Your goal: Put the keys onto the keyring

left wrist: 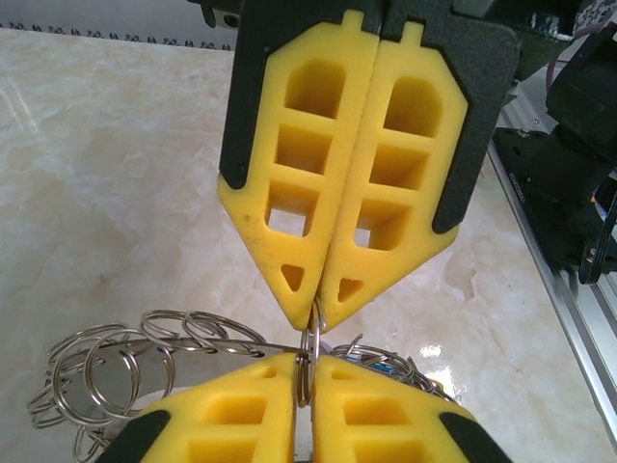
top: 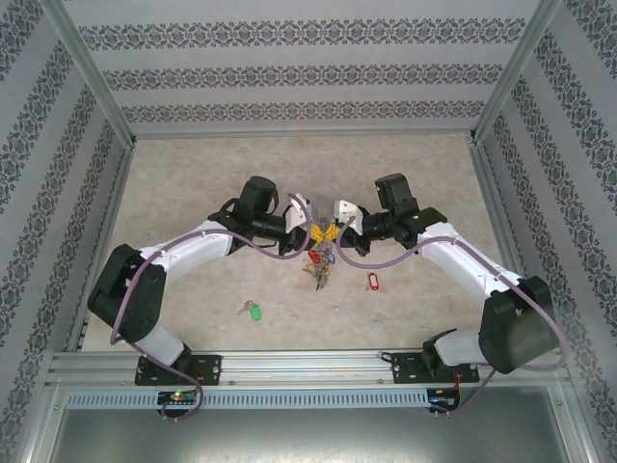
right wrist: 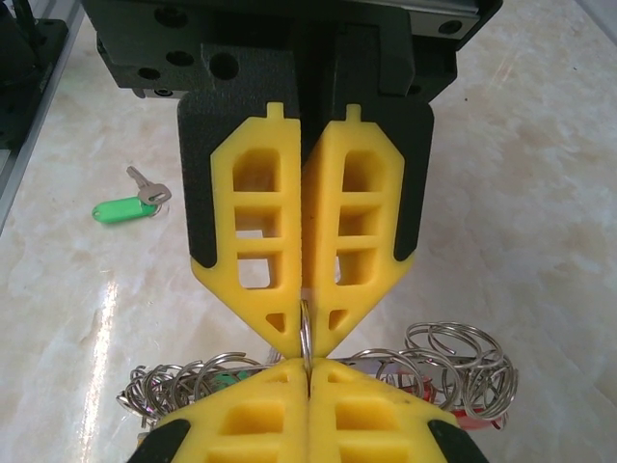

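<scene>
The keyring (top: 319,258) sits mid-surface between the two arms, its bunch of colour-tagged keys drooping just below the meeting tips. The left claw (top: 318,232) and the right claw (top: 333,232) face each other tip to tip; each has its jaws pressed together, pinching the same thin metal loop of the keyring from opposite sides; small split rings (right wrist: 453,357) fan out to either side of the pinch. The green-tagged key (top: 253,310) lies on the surface (top: 193,174) by the left arm, well apart from both claws; the red-tagged key (top: 371,281) lies near the hanging bunch, on its right.
</scene>
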Action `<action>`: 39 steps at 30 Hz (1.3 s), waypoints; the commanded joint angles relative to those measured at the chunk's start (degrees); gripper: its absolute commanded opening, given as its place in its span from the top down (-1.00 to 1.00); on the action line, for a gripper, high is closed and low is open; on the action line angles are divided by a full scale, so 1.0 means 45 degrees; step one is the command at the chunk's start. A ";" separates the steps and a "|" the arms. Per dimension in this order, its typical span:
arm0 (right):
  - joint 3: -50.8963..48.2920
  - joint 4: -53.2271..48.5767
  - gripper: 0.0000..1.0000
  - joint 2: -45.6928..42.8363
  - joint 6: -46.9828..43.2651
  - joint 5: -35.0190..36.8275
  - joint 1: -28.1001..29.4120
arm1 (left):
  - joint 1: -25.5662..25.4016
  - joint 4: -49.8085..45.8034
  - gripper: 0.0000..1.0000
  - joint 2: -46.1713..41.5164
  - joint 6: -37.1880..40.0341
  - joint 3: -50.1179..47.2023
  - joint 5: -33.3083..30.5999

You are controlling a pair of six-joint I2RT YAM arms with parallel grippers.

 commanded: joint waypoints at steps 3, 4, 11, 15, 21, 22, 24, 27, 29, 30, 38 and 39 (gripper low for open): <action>0.0673 0.0304 1.00 0.0080 0.0174 -0.0547 0.0215 | -0.0232 0.0220 0.91 0.0123 -0.0010 0.0225 0.0133; 0.0668 0.0280 1.00 0.0075 0.0184 -0.0544 0.0229 | -0.0230 0.0300 0.96 0.0092 -0.0049 0.0193 0.0124; 0.0281 0.0595 0.86 -0.0299 0.0670 -0.0221 0.0134 | -0.0254 0.1653 1.00 -0.0235 -0.0551 -0.0450 -0.0192; -0.0524 0.1206 0.51 -0.1162 0.1396 -0.0280 -0.0249 | -0.0265 0.2518 1.00 -0.0444 -0.1058 -0.0880 -0.0521; -0.2033 0.2938 0.36 -0.3046 0.4886 0.0278 -0.1142 | -0.0250 0.3549 1.00 -0.0914 -0.1326 -0.1609 -0.1213; -0.2204 0.3146 0.35 -0.3322 0.6131 0.1063 -0.1212 | -0.0254 0.3675 1.00 -0.0966 -0.1382 -0.1673 -0.1279; -0.2363 0.2905 0.28 -0.3665 0.9223 0.3797 -0.1262 | -0.0258 0.3937 1.00 -0.1071 -0.1524 -0.1813 -0.1371; -0.2220 0.1130 0.37 -0.3739 1.2467 0.6795 -0.1593 | -0.0263 0.4371 1.00 -0.1217 -0.1789 -0.2010 -0.1508; -0.2387 0.0088 0.37 -0.3743 1.4181 0.7423 -0.1750 | -0.0249 0.4536 1.00 -0.1312 -0.2014 -0.2139 -0.1580; -0.2476 -0.0181 0.37 -0.3720 1.4558 0.7492 -0.1768 | -0.0249 0.4566 1.00 -0.1359 -0.2089 -0.2181 -0.1583; -0.3342 -0.2908 0.35 -0.3117 1.6788 0.7988 -0.1665 | -0.0254 0.4539 1.00 -0.1977 -0.2555 -0.2903 -0.1883; -0.3402 -0.3076 0.35 -0.2992 1.6730 0.8054 -0.1574 | -0.0249 0.4555 1.00 -0.2036 -0.2590 -0.2990 -0.1879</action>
